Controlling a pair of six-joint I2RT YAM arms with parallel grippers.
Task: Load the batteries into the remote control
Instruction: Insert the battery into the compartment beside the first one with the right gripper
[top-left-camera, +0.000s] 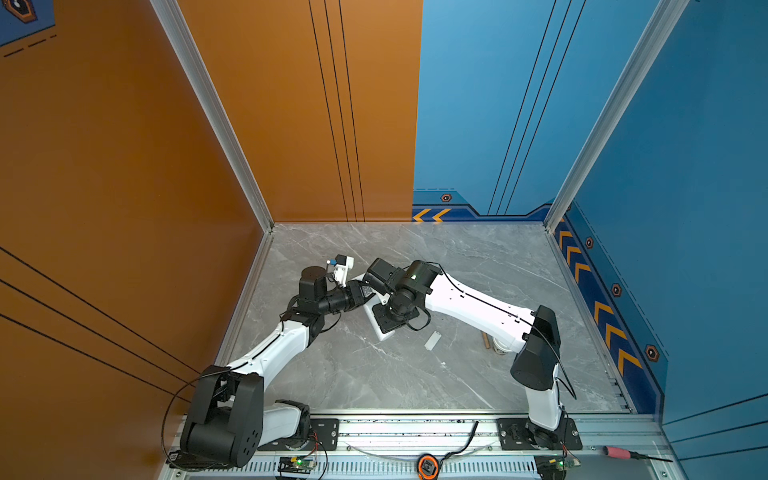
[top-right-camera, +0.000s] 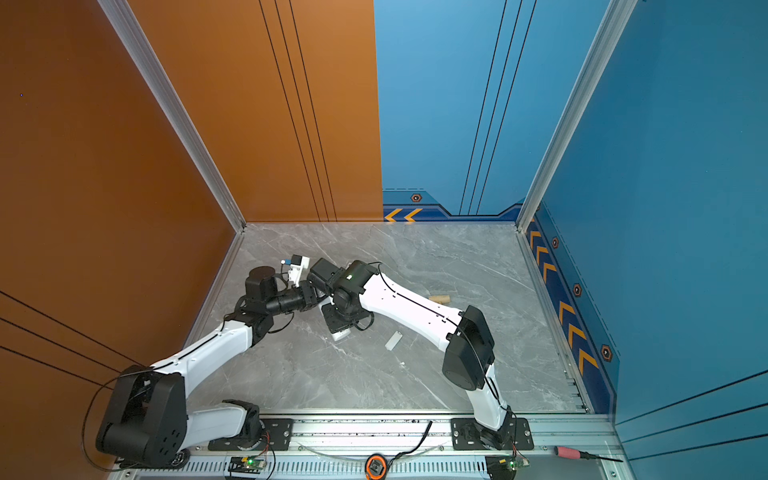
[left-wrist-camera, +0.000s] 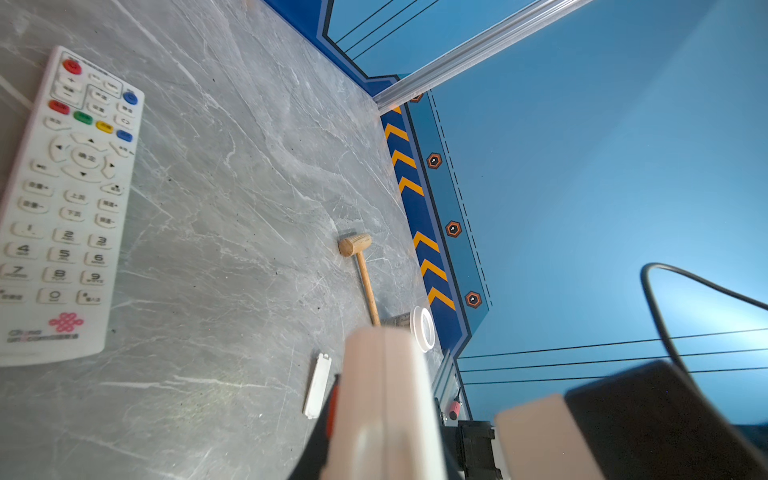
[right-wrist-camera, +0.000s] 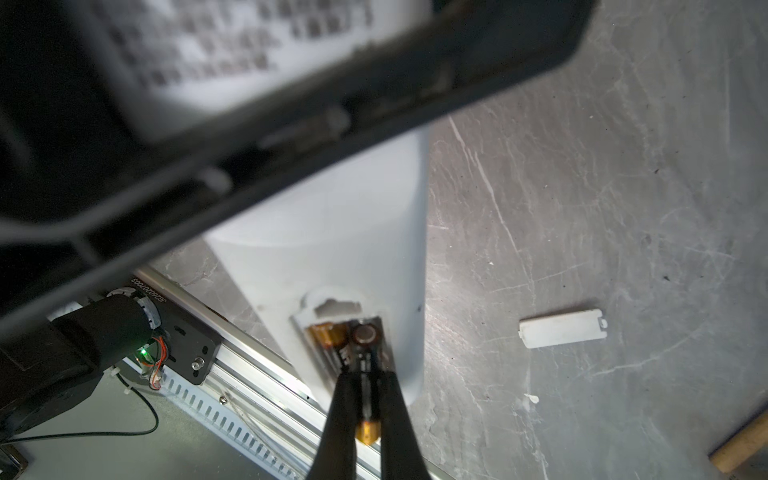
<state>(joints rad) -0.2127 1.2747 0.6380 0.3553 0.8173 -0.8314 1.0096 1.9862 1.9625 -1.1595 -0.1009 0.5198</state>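
As I read the feeds from my station, I list: remote control (right-wrist-camera: 353, 232), white, back up, compartment (right-wrist-camera: 336, 308) open; left claw (top-left-camera: 360, 293) clenched on its end away from the compartment; right claw (right-wrist-camera: 365, 373) grasping one battery (right-wrist-camera: 366, 338), tilted at the compartment mouth, seated or not I cannot tell; second battery (right-wrist-camera: 328, 337) inside, beside it; battery cover (right-wrist-camera: 561, 332) loose on the bench (right-wrist-camera: 602, 187) near the remote control; wooden mallet (left-wrist-camera: 362, 270) well apart from it.

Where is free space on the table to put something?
Bare: the far strip of table along the back wall; the front patch between battery cover and front rail, but for a tiny chip. Crowded: around the remote and near the mallet.
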